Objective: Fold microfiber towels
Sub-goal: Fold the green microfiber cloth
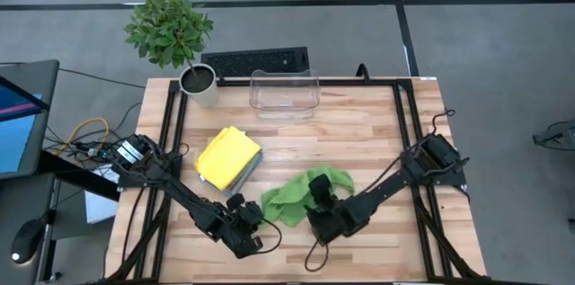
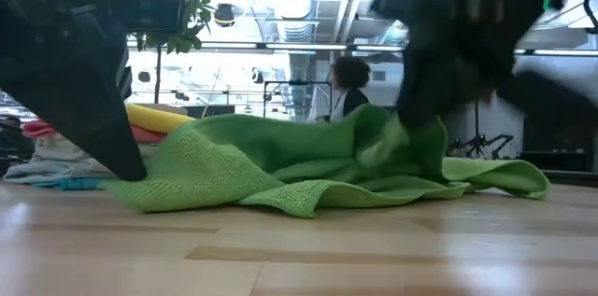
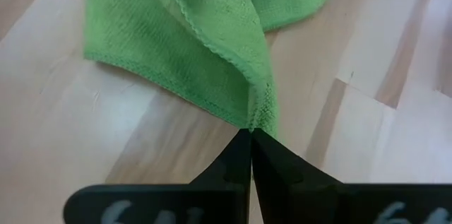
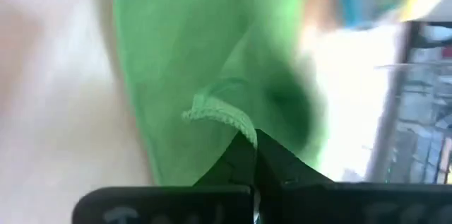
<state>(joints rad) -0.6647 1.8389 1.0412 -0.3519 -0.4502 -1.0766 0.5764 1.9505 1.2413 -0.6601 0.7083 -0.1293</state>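
Green towel (image 1: 296, 193) lies crumpled on the worktop (image 1: 359, 132). Left gripper (image 3: 251, 136) pinches its corner; right gripper (image 4: 254, 139) clamps a hemmed edge.

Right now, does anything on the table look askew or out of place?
Only the green towel: it lies crumpled and bunched, not flat, with the left gripper and right gripper each shut on an edge. The folded stack topped by yellow sits tidy, and the clear bin stands upright.

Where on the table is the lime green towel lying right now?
In the high view, the lime green towel lies crumpled near the table's front middle, just right of the stack topped by a yellow towel, pinched by the left gripper and right gripper.
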